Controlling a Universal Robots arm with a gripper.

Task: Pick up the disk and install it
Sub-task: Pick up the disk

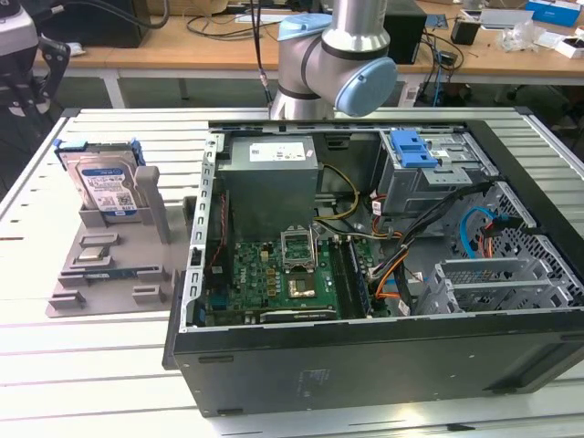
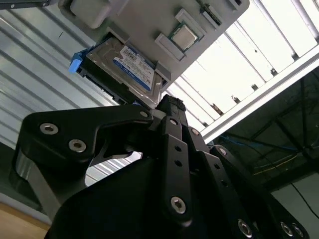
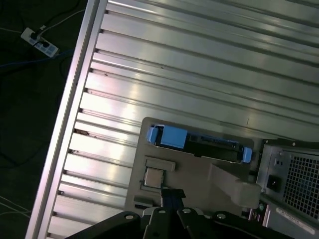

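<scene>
The disk [image 1: 108, 187] is a silver drive with a blue-and-white label and blue side rails. It stands on edge in a grey holder [image 1: 100, 265] on the table, at the exterior view's left. In the second wrist view the disk [image 2: 128, 65] sits in that holder beyond my gripper [image 2: 170, 103]. In the first wrist view the disk [image 3: 204, 145] shows edge-on above my gripper [image 3: 172, 195]. The black fingers are together, shut on nothing. The gripper hangs well clear of the disk, not touching it.
An open computer case [image 1: 365, 365] lies on the slatted metal table [image 1: 91, 365], with a motherboard [image 1: 274, 274], a grey power-supply box [image 1: 272, 155] and a blue bracket [image 1: 415, 146] on its drive bay. My arm [image 1: 338, 55] rises behind the case. A small chip [image 2: 185, 35] rests on the holder.
</scene>
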